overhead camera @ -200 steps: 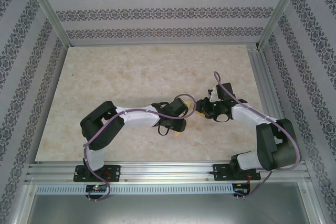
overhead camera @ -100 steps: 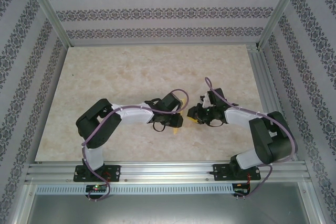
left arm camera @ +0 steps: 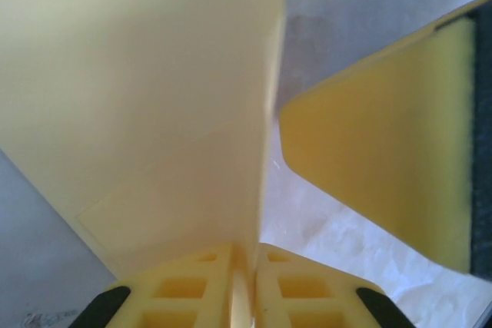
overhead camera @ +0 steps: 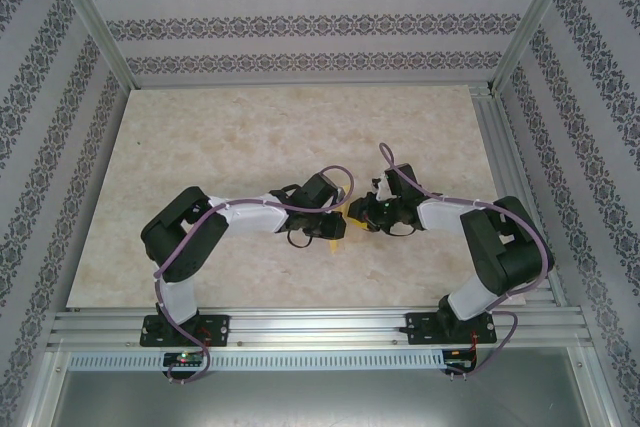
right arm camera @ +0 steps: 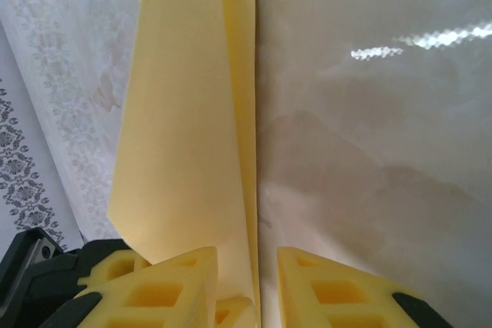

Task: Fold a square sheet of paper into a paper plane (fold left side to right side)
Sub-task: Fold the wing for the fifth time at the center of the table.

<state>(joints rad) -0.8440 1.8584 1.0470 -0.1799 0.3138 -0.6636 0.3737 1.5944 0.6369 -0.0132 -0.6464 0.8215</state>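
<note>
Top external view: both arms are bent inward and meet near the middle of the table [overhead camera: 250, 137], with a bit of the yellow paper [overhead camera: 337, 242] peeking out between them. On the left wrist cam, the left tool [left arm camera: 244, 255] is pressed together on the folded sheet's bottom edge, so the paper fans up in front of it, off the table. The right tool [right arm camera: 247, 255] is slightly spread. The paper's edge runs through the gap, and that tool doesn't look like it's squeezing.

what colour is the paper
The paper is pale yellow, plain with no pattern; the right wrist view shows it best.
</note>
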